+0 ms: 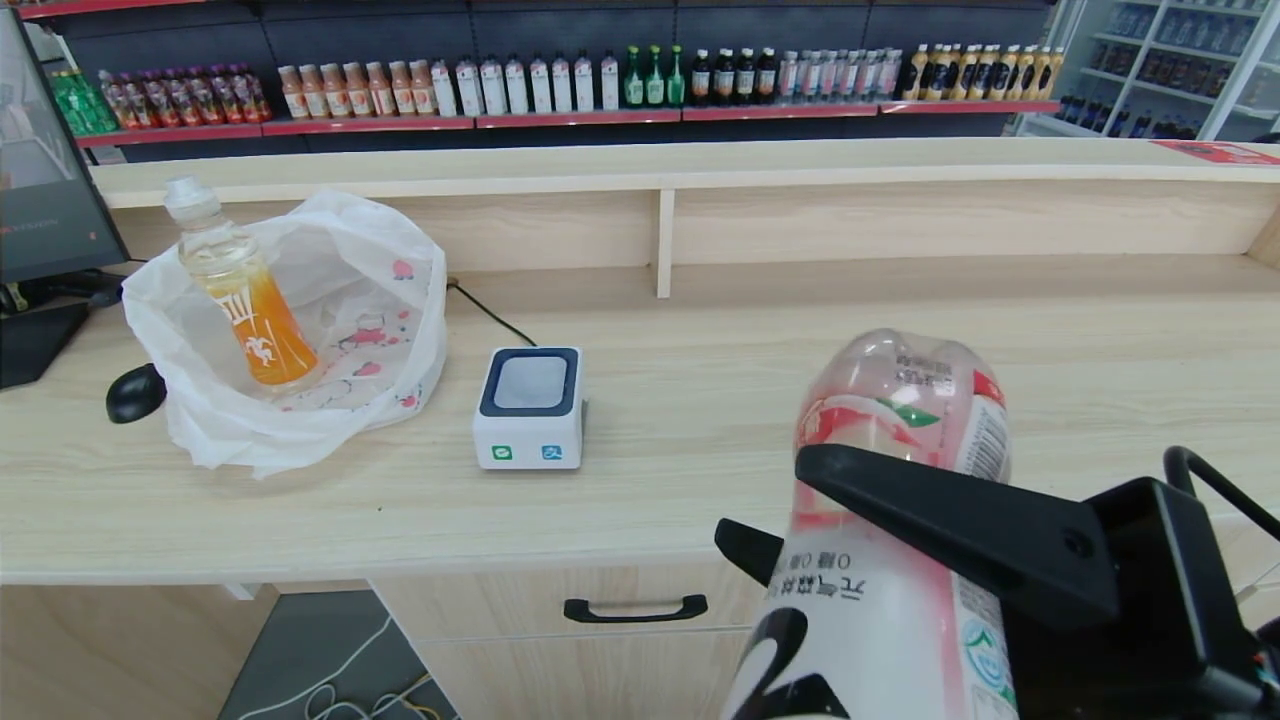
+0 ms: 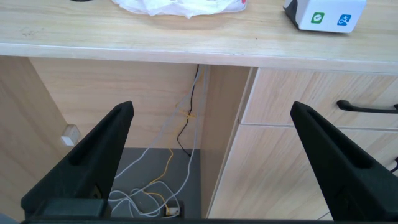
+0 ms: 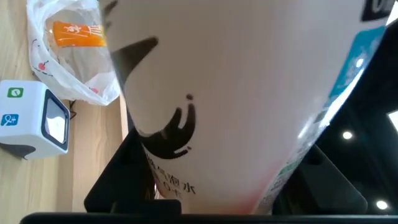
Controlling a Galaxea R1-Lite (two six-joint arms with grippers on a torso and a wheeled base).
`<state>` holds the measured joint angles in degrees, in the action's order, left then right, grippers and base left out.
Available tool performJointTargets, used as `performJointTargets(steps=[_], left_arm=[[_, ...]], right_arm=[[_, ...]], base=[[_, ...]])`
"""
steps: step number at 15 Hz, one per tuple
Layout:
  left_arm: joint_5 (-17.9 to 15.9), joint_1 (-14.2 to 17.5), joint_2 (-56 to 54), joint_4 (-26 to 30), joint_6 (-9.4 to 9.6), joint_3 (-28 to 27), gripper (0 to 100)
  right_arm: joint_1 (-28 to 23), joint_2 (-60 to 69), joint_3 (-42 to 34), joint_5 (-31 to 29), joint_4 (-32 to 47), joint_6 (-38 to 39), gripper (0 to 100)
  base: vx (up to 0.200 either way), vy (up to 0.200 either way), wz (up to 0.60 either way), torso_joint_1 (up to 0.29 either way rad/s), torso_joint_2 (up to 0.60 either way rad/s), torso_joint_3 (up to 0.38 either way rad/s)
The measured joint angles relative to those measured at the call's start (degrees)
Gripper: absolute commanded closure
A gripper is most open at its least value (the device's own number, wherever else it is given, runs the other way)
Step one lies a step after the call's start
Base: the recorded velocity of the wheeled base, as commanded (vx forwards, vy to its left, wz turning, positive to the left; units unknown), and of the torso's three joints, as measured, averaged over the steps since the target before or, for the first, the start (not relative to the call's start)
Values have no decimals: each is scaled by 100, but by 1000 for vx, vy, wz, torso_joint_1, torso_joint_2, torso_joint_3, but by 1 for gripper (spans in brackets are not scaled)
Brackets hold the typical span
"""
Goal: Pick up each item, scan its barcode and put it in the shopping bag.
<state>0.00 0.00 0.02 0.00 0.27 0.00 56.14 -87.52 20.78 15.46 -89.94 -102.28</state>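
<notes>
My right gripper (image 1: 850,540) is shut on a pink-and-white peach drink bottle (image 1: 900,520), held tilted above the counter's front right edge; the bottle (image 3: 249,93) looms close in the right wrist view. The white barcode scanner (image 1: 530,405) sits on the counter to its left and appears as a scanner (image 3: 34,121) beside the bag. A white shopping bag (image 1: 300,330) at the left holds an upright orange drink bottle (image 1: 245,290). My left gripper (image 2: 211,162) is open a little above counter height, in front of the cabinet, with nothing between its fingers.
A black mouse (image 1: 135,392) lies left of the bag and a monitor (image 1: 45,170) stands at the far left. A raised wooden ledge (image 1: 660,170) runs along the counter's back. A drawer handle (image 1: 635,608) is under the counter.
</notes>
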Motion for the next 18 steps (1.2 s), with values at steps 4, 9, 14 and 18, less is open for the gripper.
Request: performJointTargets(steps=[4,9,14,18], left_arm=[[0,0,0,0,-2,0,0],[0,0,0,0,0,0,0],[0,0,0,0,-2,0,0],[0,0,0,0,0,0,0]], right_arm=[[0,-33,18,0,2,-20,100],[-7,-90,46,-2,0,99,100],[-126,-199,38,-7,2,1106,100],[-254,-315,-59,-16,4,2717,100]], base=[[0,0,0,0,0,0],[0,0,0,0,0,0],[0,0,0,0,0,0],[0,0,0,0,0,0]])
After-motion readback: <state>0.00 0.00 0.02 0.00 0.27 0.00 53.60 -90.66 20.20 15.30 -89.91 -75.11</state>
